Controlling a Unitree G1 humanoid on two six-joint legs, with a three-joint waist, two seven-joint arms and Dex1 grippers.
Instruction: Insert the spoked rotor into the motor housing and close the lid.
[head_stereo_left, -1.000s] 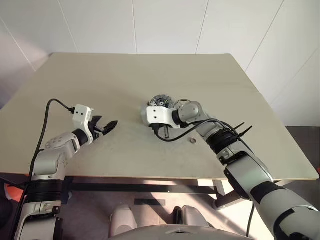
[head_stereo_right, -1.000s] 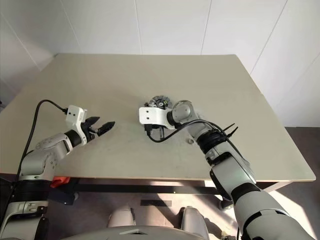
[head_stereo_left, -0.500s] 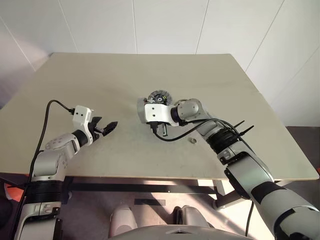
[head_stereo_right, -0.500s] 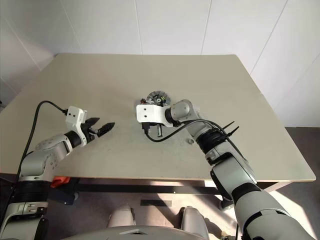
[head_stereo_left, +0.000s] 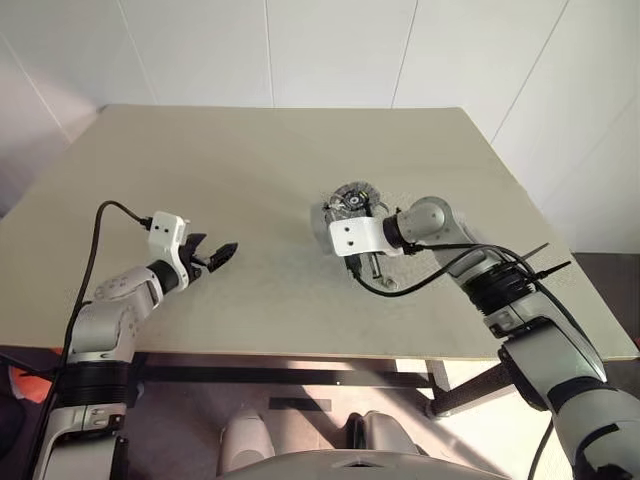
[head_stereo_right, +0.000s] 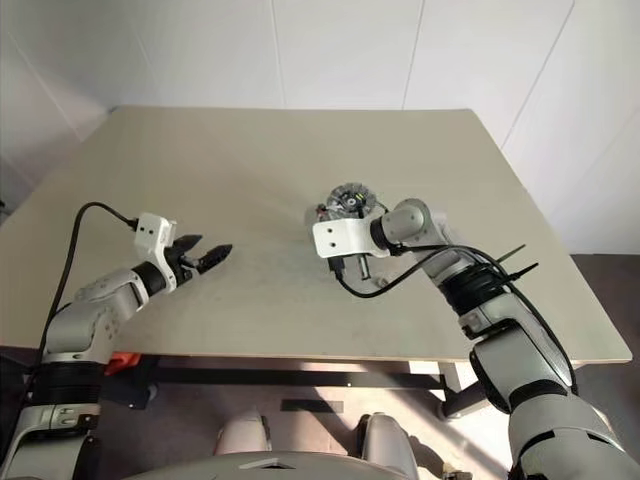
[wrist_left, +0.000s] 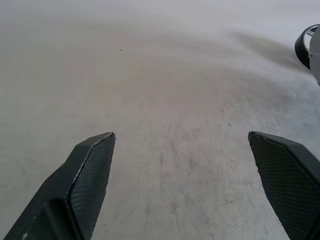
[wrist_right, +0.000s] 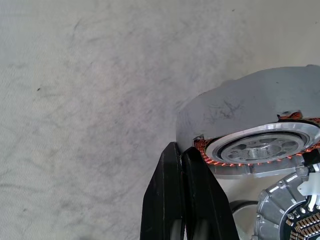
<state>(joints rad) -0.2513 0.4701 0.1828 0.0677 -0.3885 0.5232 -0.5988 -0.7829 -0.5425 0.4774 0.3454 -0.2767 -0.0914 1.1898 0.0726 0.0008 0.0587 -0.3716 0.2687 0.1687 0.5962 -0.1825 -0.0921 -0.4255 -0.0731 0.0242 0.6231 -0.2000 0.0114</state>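
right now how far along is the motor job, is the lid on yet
Done: nothing for certain. A silver ring sits inside the housing, but I cannot tell if it is the wheel.
In hand: the right gripper is shut on the housing's wall; the left gripper is open over the table.
Left: the lid lies beside the housing, not on; the copper windings are exposed.
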